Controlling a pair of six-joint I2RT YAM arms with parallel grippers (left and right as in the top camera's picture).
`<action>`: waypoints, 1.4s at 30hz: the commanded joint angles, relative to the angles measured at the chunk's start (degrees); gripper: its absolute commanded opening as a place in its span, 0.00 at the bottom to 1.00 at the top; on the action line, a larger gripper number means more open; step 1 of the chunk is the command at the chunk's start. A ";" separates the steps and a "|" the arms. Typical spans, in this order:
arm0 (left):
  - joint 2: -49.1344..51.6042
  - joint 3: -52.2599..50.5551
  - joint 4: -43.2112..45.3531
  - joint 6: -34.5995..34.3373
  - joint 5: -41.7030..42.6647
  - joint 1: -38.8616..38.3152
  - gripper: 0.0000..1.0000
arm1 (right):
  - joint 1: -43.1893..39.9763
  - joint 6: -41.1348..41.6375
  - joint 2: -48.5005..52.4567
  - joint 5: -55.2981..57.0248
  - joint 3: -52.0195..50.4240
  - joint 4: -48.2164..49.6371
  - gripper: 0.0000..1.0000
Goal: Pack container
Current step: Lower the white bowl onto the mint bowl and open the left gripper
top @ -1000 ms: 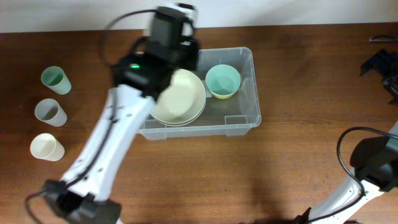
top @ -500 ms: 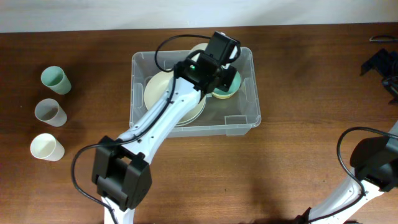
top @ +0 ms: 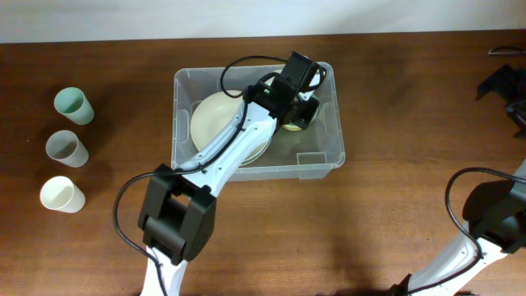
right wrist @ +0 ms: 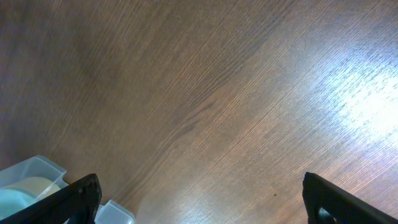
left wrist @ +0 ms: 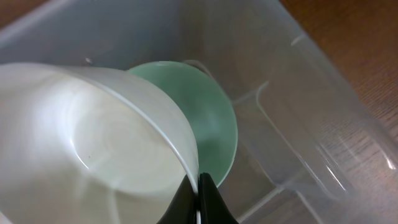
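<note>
The clear container (top: 325, 152) stands in the middle of the table. A wide cream bowl (top: 215, 123) lies in its left half. My left gripper (top: 301, 105) is inside the right half. In the left wrist view it (left wrist: 199, 186) is shut on the rim of a pale whitish bowl (left wrist: 93, 143), held tilted just over a green bowl (left wrist: 217, 121) on the container floor. The container's wall (left wrist: 311, 143) is close on the right. The green bowl is mostly hidden under the arm from overhead. My right gripper (right wrist: 205, 205) is open and empty above bare table.
Three cups stand in a column at the far left: green (top: 72, 105), grey (top: 66, 148) and cream (top: 62, 195). A corner of the container (right wrist: 34, 171) shows at the lower left of the right wrist view. Dark equipment (top: 503, 86) sits at the right edge.
My left arm has swung right with the pale bowl, from above the wide cream bowl to over the green bowl, and has come lower. The right arm has not moved.
</note>
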 commanded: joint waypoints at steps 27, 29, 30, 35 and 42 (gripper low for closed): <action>0.98 0.70 1.86 3.96 3.48 -0.66 0.13 | 0.15 -0.42 -0.22 -0.13 0.00 -0.13 0.99; 0.98 0.70 1.86 4.63 3.45 -0.66 0.18 | 0.15 -0.42 -0.22 -0.13 0.00 -0.13 0.99; 0.98 0.70 1.86 5.07 3.41 -0.63 0.21 | 0.15 -0.39 -0.22 -0.13 0.00 -0.13 0.99; 0.98 0.70 1.88 5.25 1.20 -0.61 0.25 | 0.15 -0.39 -0.22 -0.13 0.00 -0.13 0.99; 0.55 3.67 0.22 6.27 -5.66 -0.50 0.70 | 0.15 -0.39 -0.22 -0.13 0.00 -0.11 0.99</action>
